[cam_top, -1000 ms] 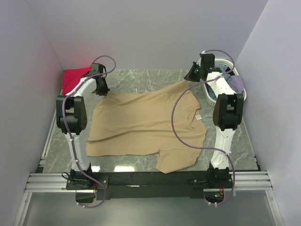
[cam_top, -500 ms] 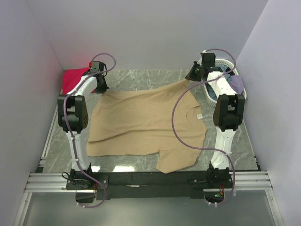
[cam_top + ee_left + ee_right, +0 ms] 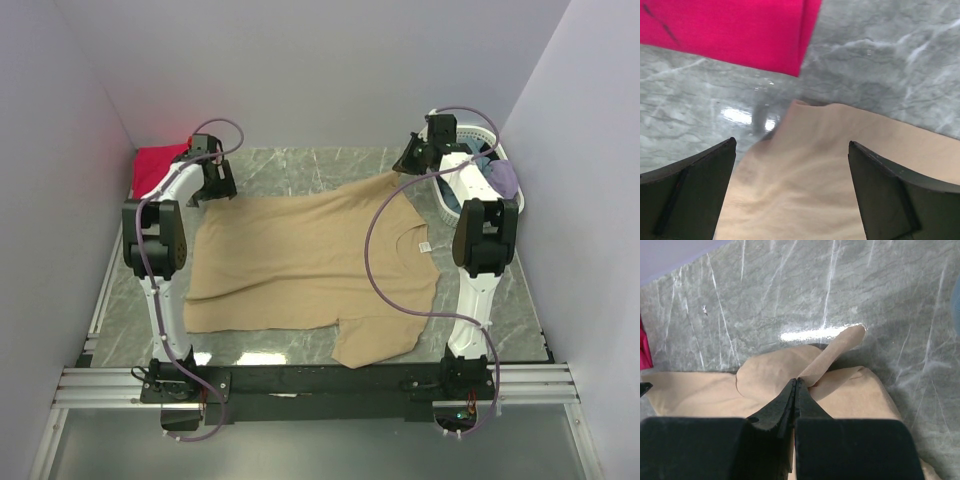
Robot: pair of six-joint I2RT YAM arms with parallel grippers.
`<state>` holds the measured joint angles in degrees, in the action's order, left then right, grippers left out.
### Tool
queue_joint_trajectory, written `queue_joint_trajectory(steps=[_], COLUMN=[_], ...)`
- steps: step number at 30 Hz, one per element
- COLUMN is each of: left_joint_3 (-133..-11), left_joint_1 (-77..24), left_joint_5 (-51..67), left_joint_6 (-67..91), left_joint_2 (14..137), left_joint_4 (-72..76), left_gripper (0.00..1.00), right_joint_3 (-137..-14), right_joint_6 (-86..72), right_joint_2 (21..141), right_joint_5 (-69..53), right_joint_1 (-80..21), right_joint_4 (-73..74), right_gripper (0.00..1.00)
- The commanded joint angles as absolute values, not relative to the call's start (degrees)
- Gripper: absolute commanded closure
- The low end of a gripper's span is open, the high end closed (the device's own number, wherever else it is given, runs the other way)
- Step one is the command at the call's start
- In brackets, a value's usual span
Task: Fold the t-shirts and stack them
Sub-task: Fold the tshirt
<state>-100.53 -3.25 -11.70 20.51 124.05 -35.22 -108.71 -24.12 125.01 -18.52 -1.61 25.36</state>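
Left gripper hangs at the far left of the table with its jaws spread wide and nothing between them. In the wrist view its two dark fingers stand well apart, one on each side of the far left corner of the tan shirt. That corner lies flat on the grey marble below the open jaws, and neither finger appears to touch it. Just beyond and to the left of this gripper lies the red shirt, in the table's far left corner. Its near edge is close to the tan corner but apart from it, with a strip of bare marble between the two.

The tan shirt is spread across the middle of the table, mostly flat, with some shallow wrinkles. One sleeve juts toward the near edge, and a small white label shows on its right part.

At the far right, the right gripper is closed tight on the tan shirt's far right corner. The cloth rises from the table in a ridge to meet it. The wrist view shows the fingers pressed together on a fold of tan cloth, with a narrow flap running out past them onto the marble. A white basket stands just right of this gripper, with dark cloth inside.
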Motion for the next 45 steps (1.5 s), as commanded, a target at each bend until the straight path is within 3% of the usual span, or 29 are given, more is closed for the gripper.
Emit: queue_joint_trajectory(steps=[1,12,16,19,20,29,39,45], left_joint_3=[-101.4,-101.4,-99.8,-97.8,-97.4,-95.8,-90.2,-86.0], left_joint_1=[-0.7,1.4,1.8,2.9,3.2,4.3,4.6,4.5], left_joint_5=[-9.7,0.8,5.5,10.8,12.8,13.7,0.2,-9.1], left_joint_6=[16.4,14.0,13.9,14.4,14.6,15.2,17.4,18.3], left_joint_2=[124.2,129.2,128.7,128.1,128.2,126.9,120.1,115.3], left_joint_4=[-35.8,-33.5,-29.9,-26.8,-26.5,-25.1,-19.7,-16.4], left_gripper=[0.01,0.01,0.1,0.3,0.43,0.99,0.99,0.99], right_joint_3=[-111.2,-111.6,-111.4,-111.1,-111.1,-111.5,-107.2,-107.3], right_joint_6=[-23.6,-23.3,-23.1,-23.0,-22.9,-22.5,-21.0,-20.6], right_joint_2=[125.3,125.1,125.2,125.2,125.3,125.8,120.0,119.6], right_joint_5=[-19.1,-19.2,-19.6,-19.4,-19.5,-19.3,-7.6,-6.8], right_joint_1=[-1.1,-1.1,-1.1,-1.1,-1.1,-1.1,-0.8,-0.6], right_joint_4=[25.4,25.8,25.8,25.8,25.9,25.8,24.4,24.3], right_gripper=[1.0,1.0,1.0,1.0,1.0,1.0,1.0,1.0])
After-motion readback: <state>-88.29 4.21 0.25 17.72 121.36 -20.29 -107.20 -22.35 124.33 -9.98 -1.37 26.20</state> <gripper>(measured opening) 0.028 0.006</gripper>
